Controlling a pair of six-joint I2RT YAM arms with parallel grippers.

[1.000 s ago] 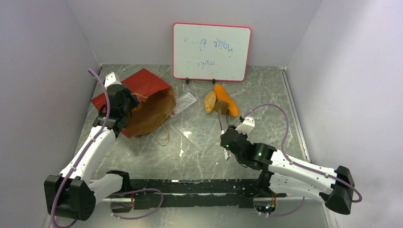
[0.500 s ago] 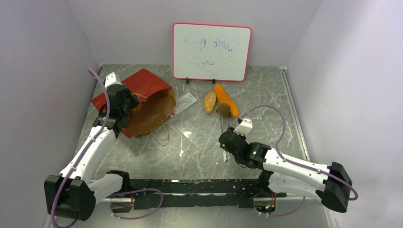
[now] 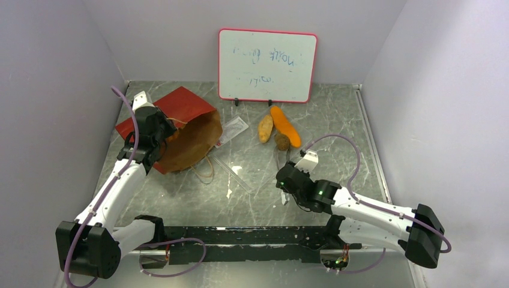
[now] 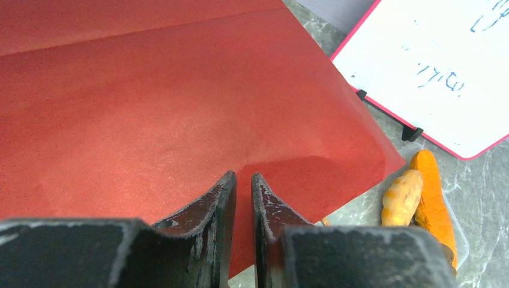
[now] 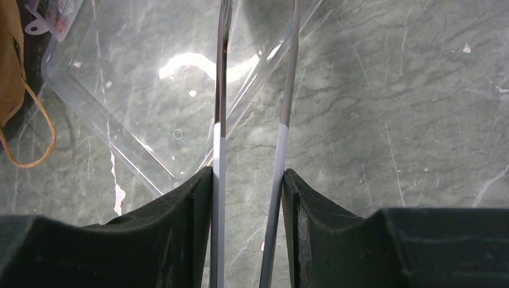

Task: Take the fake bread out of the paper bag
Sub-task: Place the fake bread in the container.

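Grey marble table (image 3: 336, 108), lilac walls, whiteboard (image 3: 267, 65) at far edge. Clear tray (image 5: 120, 78) centre; fake bread (image 3: 283, 127) just right of centre, below the whiteboard. Left gripper (image 4: 243, 178) clenched over paper bag (image 3: 189, 129); right gripper (image 5: 249, 180) grasps metal tongs (image 5: 218, 144).

Top camera: high, behind the arm bases, tilted down and forward over the whole worktop (image 3: 258, 198) to the whiteboard (image 3: 267, 65) at the far wall. Left wrist camera: hard against the red paper bag (image 4: 180, 108), facing far-right. It shares bag, whiteboard corner and baguette (image 4: 433, 192) with the top view. Right wrist camera: close, looking along the tongs (image 5: 219, 120) between its jaws, down onto the clear tray (image 5: 150, 90), also visible from above.
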